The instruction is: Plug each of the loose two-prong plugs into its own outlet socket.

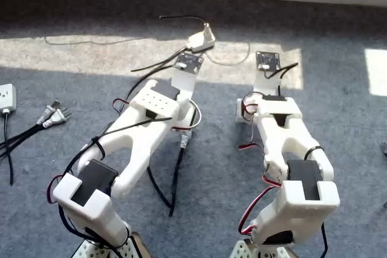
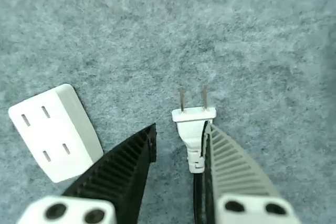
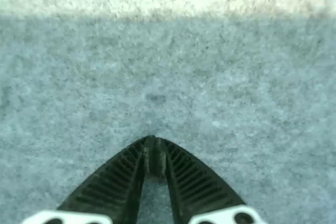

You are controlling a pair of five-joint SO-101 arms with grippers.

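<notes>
A white two-prong plug [image 2: 193, 119] on a black cord lies on the grey carpet, prongs pointing away from the wrist. My left gripper [image 2: 181, 128] is open around it: the light finger [image 2: 231, 166] touches the plug's side and the black finger [image 2: 131, 161] stands apart from it. A white outlet block [image 2: 55, 129] with two pairs of slots lies just beside the black finger. My right gripper [image 3: 152, 153] is shut over bare carpet with nothing in it. In the high view, two loose plugs [image 1: 54, 115] lie at the far left near a white outlet [image 1: 6, 98].
The left arm [image 1: 151, 104] and right arm [image 1: 275, 113] stretch side by side toward the sunlit strip of carpet. A white block with a cord [image 1: 201, 39] lies beyond the left arm. Black cables [image 1: 172, 191] trail under the left arm.
</notes>
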